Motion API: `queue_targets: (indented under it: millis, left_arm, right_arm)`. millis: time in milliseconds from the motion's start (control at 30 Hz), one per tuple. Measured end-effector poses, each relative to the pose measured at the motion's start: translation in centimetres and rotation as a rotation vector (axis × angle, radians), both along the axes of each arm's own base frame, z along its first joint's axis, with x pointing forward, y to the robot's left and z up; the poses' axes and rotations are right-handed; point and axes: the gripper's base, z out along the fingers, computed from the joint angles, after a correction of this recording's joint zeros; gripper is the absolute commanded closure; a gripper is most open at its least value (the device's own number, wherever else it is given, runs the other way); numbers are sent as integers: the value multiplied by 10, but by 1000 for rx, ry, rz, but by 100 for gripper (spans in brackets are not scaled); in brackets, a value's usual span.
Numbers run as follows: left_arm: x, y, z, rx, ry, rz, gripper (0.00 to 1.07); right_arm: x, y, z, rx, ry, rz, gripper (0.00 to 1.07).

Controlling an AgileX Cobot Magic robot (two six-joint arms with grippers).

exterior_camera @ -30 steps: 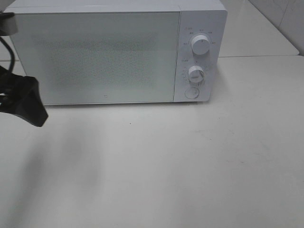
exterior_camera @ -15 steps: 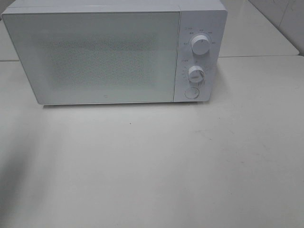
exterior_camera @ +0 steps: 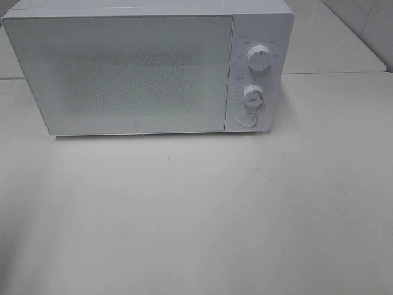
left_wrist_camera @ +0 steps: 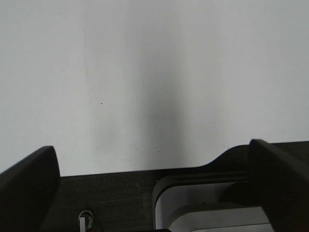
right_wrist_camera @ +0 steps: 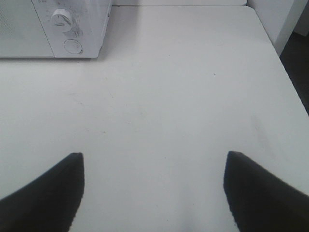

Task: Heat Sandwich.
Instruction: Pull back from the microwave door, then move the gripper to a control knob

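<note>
The left gripper (left_wrist_camera: 152, 147) stood wide, black blocky fingers (left_wrist_camera: 29, 188) empty above the matte white table (exterior_camera: 196, 221). The right gripper (right_wrist_camera: 154, 155) gaped likewise, facing the boxy white microwave (exterior_camera: 135, 74) far left, speckled door shut. Where the sandwich lay could not be told.

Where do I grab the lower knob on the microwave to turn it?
Grip the lower knob by its round rim, coming straight at the front of the microwave, jaws either side. It stands out from the flat panel, so only the rim gives opposing faces. The open right gripper faces that side, so it probably suits.
</note>
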Motion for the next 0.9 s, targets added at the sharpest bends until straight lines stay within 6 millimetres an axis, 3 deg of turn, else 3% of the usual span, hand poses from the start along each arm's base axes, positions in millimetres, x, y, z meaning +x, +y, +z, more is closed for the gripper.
queue_targets:
  millis: [300,900]
  left_arm:
    - [-33,-1,-9,13,-101,2,3]
    - [-76,-3,7,15,-404,3,3]
  right_arm:
    - [0,0,0,0,0,0,31]
    - [0,0,0,0,0,0,31]
